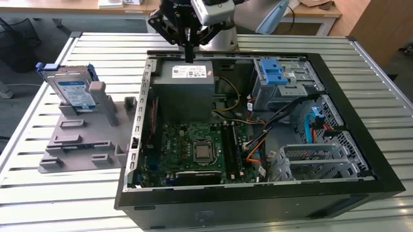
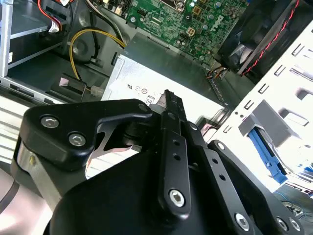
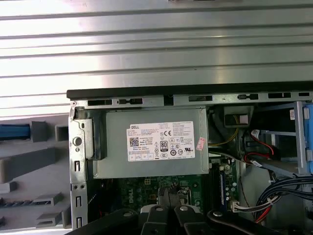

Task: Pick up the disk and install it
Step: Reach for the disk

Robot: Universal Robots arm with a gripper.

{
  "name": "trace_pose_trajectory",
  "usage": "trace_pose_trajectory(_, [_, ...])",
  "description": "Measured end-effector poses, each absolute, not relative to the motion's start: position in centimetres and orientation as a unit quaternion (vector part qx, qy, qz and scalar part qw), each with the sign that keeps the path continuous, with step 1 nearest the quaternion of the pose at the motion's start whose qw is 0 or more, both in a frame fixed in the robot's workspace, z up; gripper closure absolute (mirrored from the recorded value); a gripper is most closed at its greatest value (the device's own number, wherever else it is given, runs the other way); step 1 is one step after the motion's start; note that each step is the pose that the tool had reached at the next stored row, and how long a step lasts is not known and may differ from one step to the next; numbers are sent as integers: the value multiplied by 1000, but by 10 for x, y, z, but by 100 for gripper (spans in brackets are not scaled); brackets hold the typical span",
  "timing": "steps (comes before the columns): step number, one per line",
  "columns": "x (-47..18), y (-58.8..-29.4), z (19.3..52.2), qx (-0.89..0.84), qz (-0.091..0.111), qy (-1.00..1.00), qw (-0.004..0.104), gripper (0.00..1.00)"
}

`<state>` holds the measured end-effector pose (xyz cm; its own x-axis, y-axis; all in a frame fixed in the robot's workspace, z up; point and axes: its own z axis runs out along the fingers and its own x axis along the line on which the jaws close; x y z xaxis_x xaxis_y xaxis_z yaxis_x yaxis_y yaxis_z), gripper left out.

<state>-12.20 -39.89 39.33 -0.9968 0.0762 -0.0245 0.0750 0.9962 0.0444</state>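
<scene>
1. On the slatted metal table (image 1: 58,203) lies an open black computer case (image 1: 271,200). Inside it are a grey power-supply box (image 1: 187,92) with a white sticker, a green motherboard (image 1: 193,145), a blue latch on a silver cage (image 1: 276,77), bundled cables (image 1: 290,116) and a silver perforated cage (image 1: 316,157).
2. Beside the case, at the exterior view's left, a grey moulded holder (image 1: 84,137) carries the disk (image 1: 69,89) in a slot at its far end.
3. The disk is a flat silver drive with a blue-and-white label and a blue plastic frame along its edges.
4. It stands on edge, near upright, with the label face turned toward the exterior camera. Its long axis seems to run up and down, though the holder hides its lower part.
5. The gripper (image 1: 188,57) hangs over the far edge of the power-supply box, well apart from the disk. Its black fingers (image 3: 159,218) are pressed together with nothing between them.
</scene>
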Motion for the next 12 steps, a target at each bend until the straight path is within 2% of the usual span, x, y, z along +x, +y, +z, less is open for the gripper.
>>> trace_pose_trajectory(12, [-130,-399,393,38,22,999,13,89])
